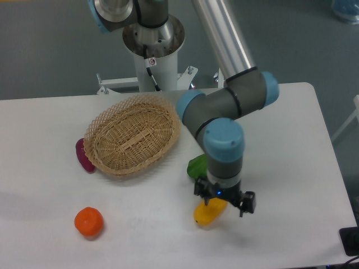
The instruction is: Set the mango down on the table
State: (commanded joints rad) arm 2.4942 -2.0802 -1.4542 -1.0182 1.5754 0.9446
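Camera: mango [206,213] lies below open pincer [224,200], near green vegetable [197,166].

No text, brand, number or sign can be read anywhere in the camera view. The only label-like mark is a small white sticker [150,61] with a dark, blurred mark on it, fixed to the front of the robot's white pedestal column [152,70] at about 12 o'clock from the wicker basket [132,137]. Its print is too small to make out. The arm's grey and blue housings, the basket and the white table [291,168] carry no legible lettering.
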